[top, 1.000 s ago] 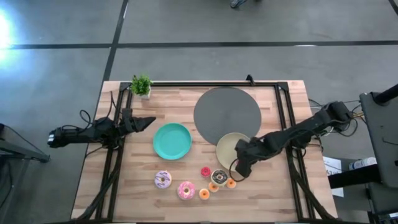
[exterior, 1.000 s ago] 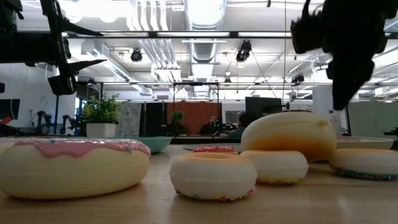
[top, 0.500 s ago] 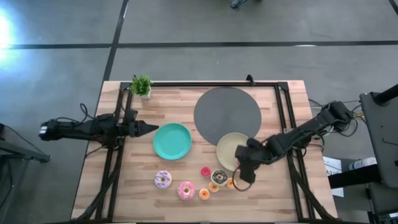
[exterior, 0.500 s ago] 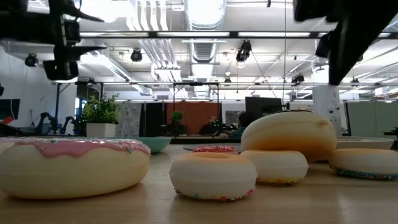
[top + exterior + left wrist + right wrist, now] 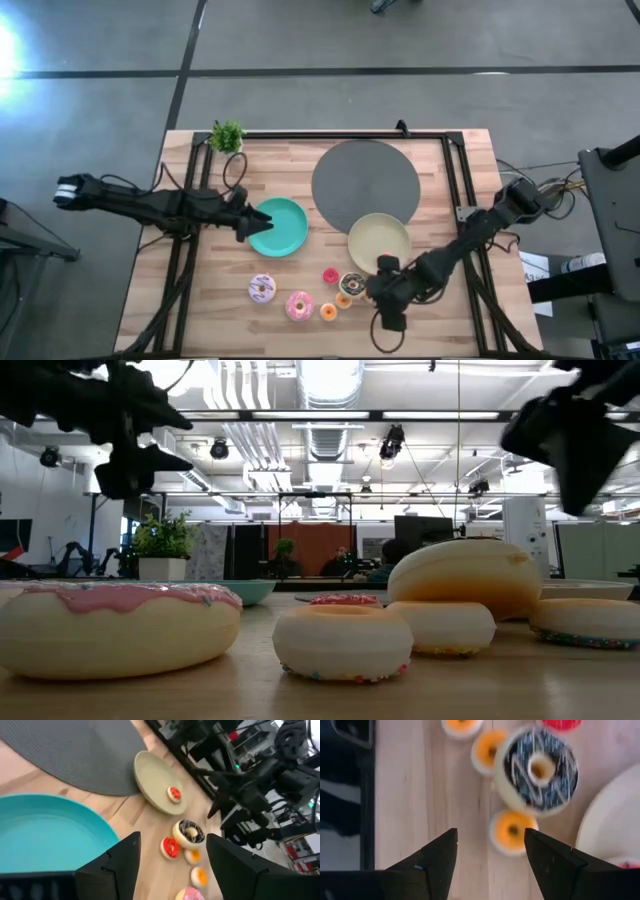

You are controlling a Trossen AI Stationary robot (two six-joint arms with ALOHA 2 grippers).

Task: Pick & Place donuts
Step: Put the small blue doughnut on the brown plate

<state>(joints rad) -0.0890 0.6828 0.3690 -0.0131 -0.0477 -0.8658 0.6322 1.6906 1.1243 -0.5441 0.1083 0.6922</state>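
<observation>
High: left gripper (image 5: 243, 220) spread, empty, parked at teal plate's (image 5: 290, 240) left rim, probably staging. Right gripper (image 5: 386, 318) low over the near edge, beside the donuts loose on the table: 1 lilac (image 5: 262, 289), 1 pink (image 5: 299, 305), 1 chocolate (image 5: 352, 284), 1 red (image 5: 330, 275), 2 orange (image 5: 328, 311) visible.

Low: both arms clear above the donuts.

Left wrist: second red sits on yellow plate (image 5: 150, 775), so that's likely the drop spot.

Right wrist: fingers apart, nothing held, lined up on an orange; 3 orange total here.
</observation>
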